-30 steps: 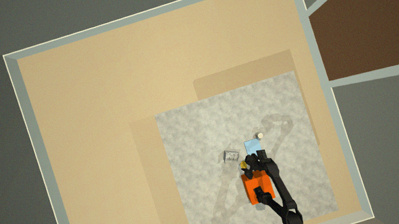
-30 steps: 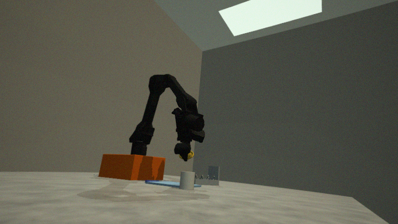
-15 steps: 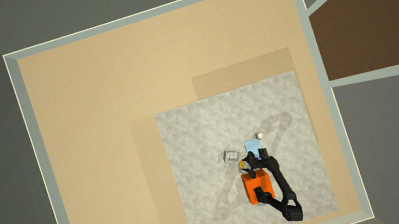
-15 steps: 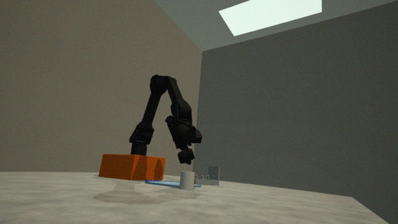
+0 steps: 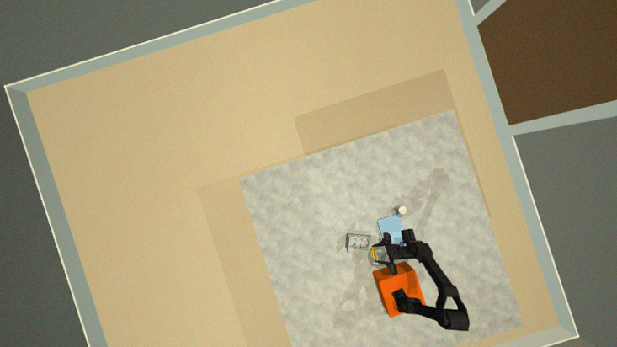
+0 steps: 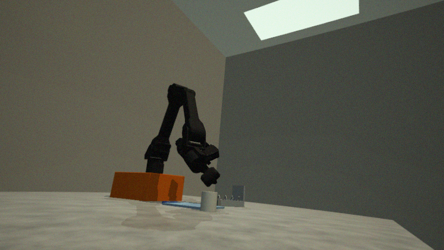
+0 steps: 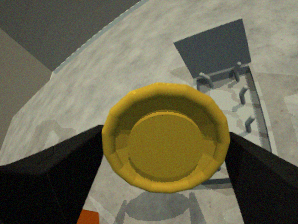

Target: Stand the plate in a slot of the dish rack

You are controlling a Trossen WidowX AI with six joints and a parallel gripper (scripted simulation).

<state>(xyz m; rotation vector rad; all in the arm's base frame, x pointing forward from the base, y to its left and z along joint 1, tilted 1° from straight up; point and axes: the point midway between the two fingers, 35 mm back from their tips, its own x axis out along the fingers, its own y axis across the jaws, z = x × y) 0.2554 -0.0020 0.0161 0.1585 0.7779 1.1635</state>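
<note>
The yellow round plate (image 5: 373, 253) (image 7: 165, 145) is held off the table, its face turned to the wrist camera; in the top view it shows as a narrow, steeply tilted ellipse. My gripper (image 5: 376, 252) (image 7: 165, 136) is shut on it, with one black finger at each side of the rim. In the exterior view the gripper (image 6: 210, 176) hides the plate. The grey dish rack (image 5: 347, 243) (image 6: 231, 203) (image 7: 217, 50) stands beyond the plate, at upper right in the wrist view, with a tall end panel and short rail prongs. The plate is outside the rack and hides part of it.
An orange block (image 5: 399, 282) (image 6: 133, 186) (image 7: 89, 216) stands under the arm's base. A light blue board (image 5: 389, 225) (image 6: 186, 204) lies beside the gripper, with a small dark blue item (image 5: 402, 244) near it. A white cylinder (image 5: 402, 210) (image 6: 208, 202) stands at the board's far corner.
</note>
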